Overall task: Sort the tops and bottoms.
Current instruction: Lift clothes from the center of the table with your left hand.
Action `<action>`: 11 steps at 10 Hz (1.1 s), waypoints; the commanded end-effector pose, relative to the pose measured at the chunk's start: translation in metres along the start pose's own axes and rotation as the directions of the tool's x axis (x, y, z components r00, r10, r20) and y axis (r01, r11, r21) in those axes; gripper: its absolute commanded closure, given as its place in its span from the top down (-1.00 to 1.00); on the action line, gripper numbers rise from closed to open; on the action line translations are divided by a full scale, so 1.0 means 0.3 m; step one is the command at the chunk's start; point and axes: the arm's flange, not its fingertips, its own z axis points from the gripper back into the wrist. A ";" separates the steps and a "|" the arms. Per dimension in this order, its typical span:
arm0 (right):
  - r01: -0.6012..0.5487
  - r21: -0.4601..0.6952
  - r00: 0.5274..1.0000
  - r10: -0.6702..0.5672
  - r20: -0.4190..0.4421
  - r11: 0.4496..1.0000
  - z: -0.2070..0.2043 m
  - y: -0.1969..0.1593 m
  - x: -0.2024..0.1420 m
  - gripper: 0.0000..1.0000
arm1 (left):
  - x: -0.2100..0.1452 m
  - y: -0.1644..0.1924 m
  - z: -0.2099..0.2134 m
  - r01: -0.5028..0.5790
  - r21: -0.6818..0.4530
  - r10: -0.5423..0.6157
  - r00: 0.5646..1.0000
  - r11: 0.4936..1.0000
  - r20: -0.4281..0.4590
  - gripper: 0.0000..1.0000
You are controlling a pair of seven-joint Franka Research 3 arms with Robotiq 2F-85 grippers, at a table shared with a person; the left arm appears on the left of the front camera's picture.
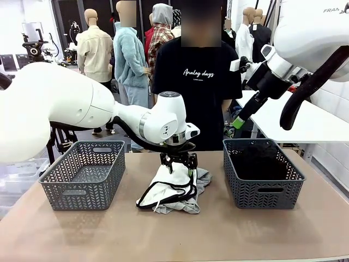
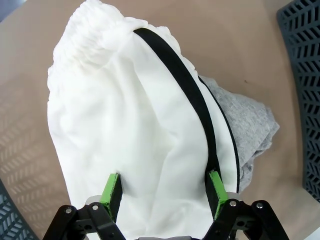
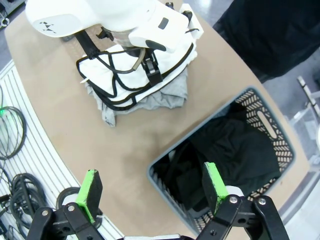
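The white garment [image 1: 166, 190], laid over a grey garment [image 1: 203, 177] at the centre of the tabletop [image 1: 174, 234], was straddled by the left gripper [image 1: 177, 164], spread wide, apparently for a pinch. The right gripper [image 1: 238, 123], released, was held high over the basket [image 1: 262, 194] at the right edge, presumably clear.

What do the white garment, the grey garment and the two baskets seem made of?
The white garment looks like thin, matte woven cloth, with soft folds and a gathered edge. The grey garment is probably knit jersey, by its speckled surface. The left basket and right basket are likely moulded matte plastic, with herringbone cut-outs.
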 end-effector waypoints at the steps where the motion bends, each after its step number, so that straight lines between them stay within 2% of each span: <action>1: -0.009 -0.006 1.000 0.009 -0.003 1.000 0.000 -0.005 0.003 1.00 | 0.016 0.005 -0.004 -0.010 -0.007 0.010 1.000 1.000 -0.021 0.75; 2: -0.009 -0.006 1.000 0.009 -0.003 1.000 0.000 -0.005 0.003 1.00 | 0.017 0.004 -0.004 0.000 -0.009 0.000 1.000 1.000 -0.024 0.45; 5: -0.009 -0.006 1.000 0.009 -0.003 1.000 0.000 -0.005 0.003 1.00 | 0.016 0.008 -0.008 -0.012 -0.006 0.012 0.999 1.000 -0.040 -0.75; 6: -0.009 -0.006 1.000 0.009 -0.003 1.000 0.000 -0.005 0.003 1.00 | 0.014 0.007 -0.007 -0.015 -0.005 0.015 0.999 1.000 -0.043 -1.00; 10: -0.009 -0.006 1.000 0.009 -0.003 1.000 0.000 -0.005 0.003 1.00 | 0.012 0.016 -0.004 -0.043 -0.002 0.043 0.998 0.999 -0.050 -1.00; 11: -0.009 -0.006 1.000 0.009 -0.003 1.000 0.000 -0.005 0.003 1.00 | 0.016 0.028 0.008 -0.088 -0.017 0.088 0.996 0.996 -0.014 -1.00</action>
